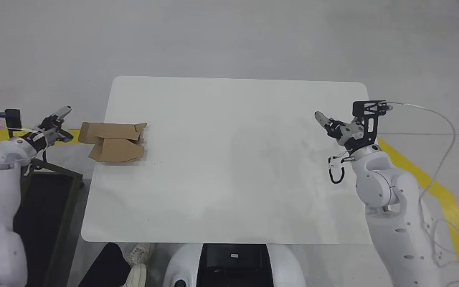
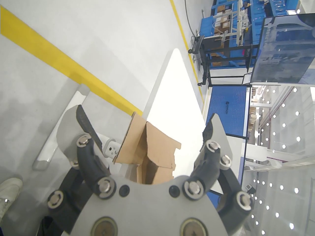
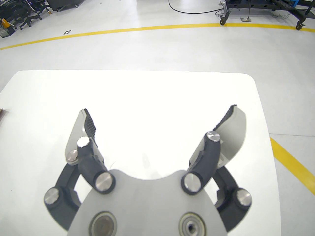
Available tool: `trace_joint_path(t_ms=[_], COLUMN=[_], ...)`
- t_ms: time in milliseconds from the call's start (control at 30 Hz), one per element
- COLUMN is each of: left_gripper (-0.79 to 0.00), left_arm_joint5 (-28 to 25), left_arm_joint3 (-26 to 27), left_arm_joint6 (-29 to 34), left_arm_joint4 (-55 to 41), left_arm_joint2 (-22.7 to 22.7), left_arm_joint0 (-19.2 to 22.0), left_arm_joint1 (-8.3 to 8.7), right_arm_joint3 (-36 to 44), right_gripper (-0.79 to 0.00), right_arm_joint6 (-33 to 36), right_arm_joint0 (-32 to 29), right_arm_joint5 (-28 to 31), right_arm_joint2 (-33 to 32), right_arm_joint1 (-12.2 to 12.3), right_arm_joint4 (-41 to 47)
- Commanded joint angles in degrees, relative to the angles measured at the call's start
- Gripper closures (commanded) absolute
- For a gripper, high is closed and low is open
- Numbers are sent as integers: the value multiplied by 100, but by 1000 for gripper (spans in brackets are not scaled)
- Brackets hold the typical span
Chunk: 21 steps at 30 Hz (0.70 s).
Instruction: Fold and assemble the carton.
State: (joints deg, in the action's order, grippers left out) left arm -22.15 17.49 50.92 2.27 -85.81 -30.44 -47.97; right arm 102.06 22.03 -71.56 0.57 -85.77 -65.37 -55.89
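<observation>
Worktop [image 1: 237, 179]: white, with rounded corners. Nothing stands on the strip along its near edge. Right gripper [image 3: 158, 109]: positioned above the worktop just inside the right edge, nearer the far edge than the near one, and pointed inward across the surface. Its jaws are spread wide and hold nothing; bare white worktop shows between the ribbed pads [image 3: 89, 125]. Left gripper [image 2: 146, 111]: positioned outside the left edge, clear of the worktop and at much the same depth as the right one. Its jaws also stand wide apart and empty. Carton [image 1: 115, 141]: brown cardboard, lying across the left edge of the worktop at about mid-depth, with its outer end overhanging that edge toward the left gripper. It is only partly formed. The panels lie low and uneven, and in the left wrist view several flaps stand loose and open at differing angles. The carton's outer end is just beside the left gripper, ahead of the fingertips rather than between them, and no contact is visible. The carton and the right gripper are well apart, at opposite sides of the worktop. Beyond the far edge, a yellow line [image 3: 147, 28] curves across the grey floor.
</observation>
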Motion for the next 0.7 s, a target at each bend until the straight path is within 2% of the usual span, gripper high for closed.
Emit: trace_joint_path(t_ms=[0, 167, 400, 633, 667], left_gripper=[-785, -785, -785, -785, -760], left_arm_joint5=[32, 197, 333, 396, 407], left_arm_joint3=[-85, -191, -324, -406, -410], left_arm_joint6=[-10, -61, 351, 485, 501], left_arm_joint4=[64, 263, 323, 240, 230], left_arm_joint2=[64, 218, 353, 388, 394], left_arm_joint0=[6, 66, 150, 200, 204], left_arm_joint1=[-24, -73, -130, -166, -172], right_arm_joint3=[0, 0, 0, 0, 0], right_gripper=[-785, -785, -785, -785, -785], right_arm_joint6=[0, 0, 0, 0, 0], right_arm_joint0=[0, 0, 0, 0, 0], right_arm_joint5=[0, 0, 0, 0, 0], right_arm_joint2=[0, 0, 0, 0, 0], right_arm_joint1=[0, 0, 0, 0, 0], right_arm_joint4=[0, 0, 0, 0, 0])
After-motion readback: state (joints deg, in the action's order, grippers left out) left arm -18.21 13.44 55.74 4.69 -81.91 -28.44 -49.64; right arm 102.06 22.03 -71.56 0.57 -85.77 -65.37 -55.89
